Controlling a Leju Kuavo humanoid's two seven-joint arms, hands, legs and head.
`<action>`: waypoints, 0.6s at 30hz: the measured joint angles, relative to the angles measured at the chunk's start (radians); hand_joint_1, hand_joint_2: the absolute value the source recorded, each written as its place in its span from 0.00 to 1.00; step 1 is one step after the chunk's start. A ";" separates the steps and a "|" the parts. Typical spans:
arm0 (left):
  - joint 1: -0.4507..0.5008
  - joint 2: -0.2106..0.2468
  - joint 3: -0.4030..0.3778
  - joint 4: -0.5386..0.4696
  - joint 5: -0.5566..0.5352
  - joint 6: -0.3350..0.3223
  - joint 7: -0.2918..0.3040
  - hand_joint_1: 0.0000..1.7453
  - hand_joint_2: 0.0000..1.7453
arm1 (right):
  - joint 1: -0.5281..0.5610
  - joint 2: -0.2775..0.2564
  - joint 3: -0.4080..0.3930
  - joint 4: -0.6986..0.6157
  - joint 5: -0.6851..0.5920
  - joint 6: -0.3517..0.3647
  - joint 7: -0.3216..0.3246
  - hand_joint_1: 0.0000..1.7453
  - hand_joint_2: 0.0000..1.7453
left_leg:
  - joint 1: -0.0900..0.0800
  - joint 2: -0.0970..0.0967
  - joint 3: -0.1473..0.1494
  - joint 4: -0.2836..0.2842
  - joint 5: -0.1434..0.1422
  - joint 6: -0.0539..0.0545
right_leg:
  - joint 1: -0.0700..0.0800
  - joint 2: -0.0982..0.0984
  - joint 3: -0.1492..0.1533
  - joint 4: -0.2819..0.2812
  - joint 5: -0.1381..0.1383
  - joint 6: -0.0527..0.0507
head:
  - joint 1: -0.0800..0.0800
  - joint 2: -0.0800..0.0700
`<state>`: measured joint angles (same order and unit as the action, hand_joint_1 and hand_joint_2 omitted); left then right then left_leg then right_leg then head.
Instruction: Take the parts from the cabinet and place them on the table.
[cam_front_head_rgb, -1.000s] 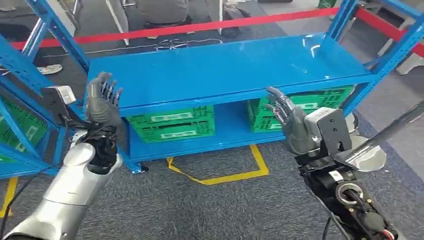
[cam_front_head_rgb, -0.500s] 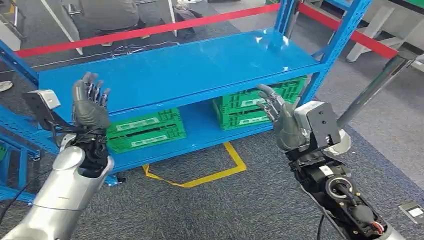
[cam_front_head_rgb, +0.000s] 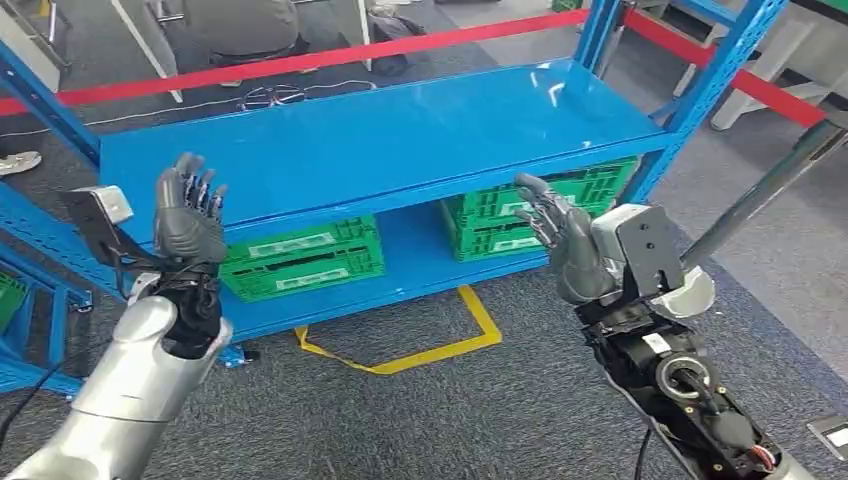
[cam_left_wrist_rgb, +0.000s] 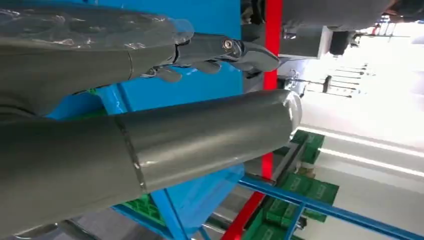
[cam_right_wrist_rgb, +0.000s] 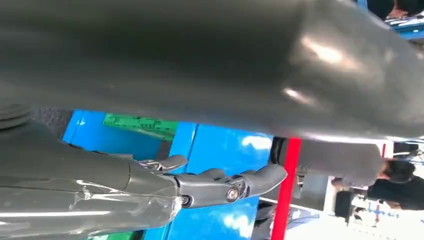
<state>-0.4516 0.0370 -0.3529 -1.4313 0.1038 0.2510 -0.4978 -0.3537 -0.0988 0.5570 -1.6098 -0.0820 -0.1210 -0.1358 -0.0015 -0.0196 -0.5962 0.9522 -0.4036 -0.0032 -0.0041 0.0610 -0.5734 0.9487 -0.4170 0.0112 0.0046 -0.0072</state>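
Grey carpet (cam_front_head_rgb: 400, 420) fills the lower half of the head view, marked with yellow tape (cam_front_head_rgb: 420, 350) just in front of the blue cabinet (cam_front_head_rgb: 380, 140), an open steel rack that spans the middle of the frame. A red barrier band (cam_front_head_rgb: 300, 60) runs across the upper part of the frame behind it, and a seated person (cam_front_head_rgb: 240, 25) is partly seen at the upper edge. Further green crates are glimpsed in the left wrist view on another rack.

On the lower shelf of the cabinet two stacks of green crates are seen: the left stack at centre left and the right stack at centre right. The parts are presumably kept in these (their contents cannot be made out from here). The upper shelf (cam_front_head_rgb: 400, 130) is seen as bare blue metal.

No counter is identified with certainty, so what may already have been set on it cannot be judged. Both stacks lie in the cabinet, and nothing is carried; this would fit a stage before a crate is lifted as well as a return for a further load.

The left robot hand (cam_front_head_rgb: 186, 215) is raised at the left of the frame, fingers spread and holding nothing. The right robot hand (cam_front_head_rgb: 560, 235) is raised at centre right, likewise spread and holding nothing, in front of the right stack.
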 joint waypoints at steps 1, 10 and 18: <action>0.002 0.000 0.000 0.000 -0.001 -0.002 0.000 0.00 0.00 | -0.002 0.000 0.001 0.001 -0.003 0.006 -0.001 0.00 0.00 | 0.000 0.000 0.000 0.000 0.000 0.000 | 0.000 0.000 0.000 0.000 0.000 0.000 | 0.000 0.000; 0.014 0.004 0.003 -0.002 -0.014 -0.008 0.003 0.00 0.00 | -0.007 0.000 0.003 0.011 -0.017 0.013 -0.002 0.00 0.00 | 0.001 0.000 0.001 -0.001 0.000 -0.001 | 0.001 0.000 0.000 0.000 0.000 0.000 | -0.001 0.000; 0.014 0.008 0.003 -0.003 -0.016 -0.013 0.006 0.00 0.00 | -0.008 0.000 0.006 0.017 -0.018 0.013 -0.002 0.00 0.00 | 0.001 0.000 0.002 -0.003 0.001 -0.001 | 0.001 0.000 0.000 0.000 0.000 0.000 | -0.002 0.000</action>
<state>-0.4379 0.0454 -0.3494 -1.4340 0.0874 0.2381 -0.4913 -0.3620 -0.0988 0.5627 -1.5927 -0.0996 -0.1076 -0.1373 -0.0001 -0.0195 -0.5946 0.9492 -0.4027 -0.0046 -0.0031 0.0610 -0.5739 0.9488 -0.4170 0.0109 0.0027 -0.0072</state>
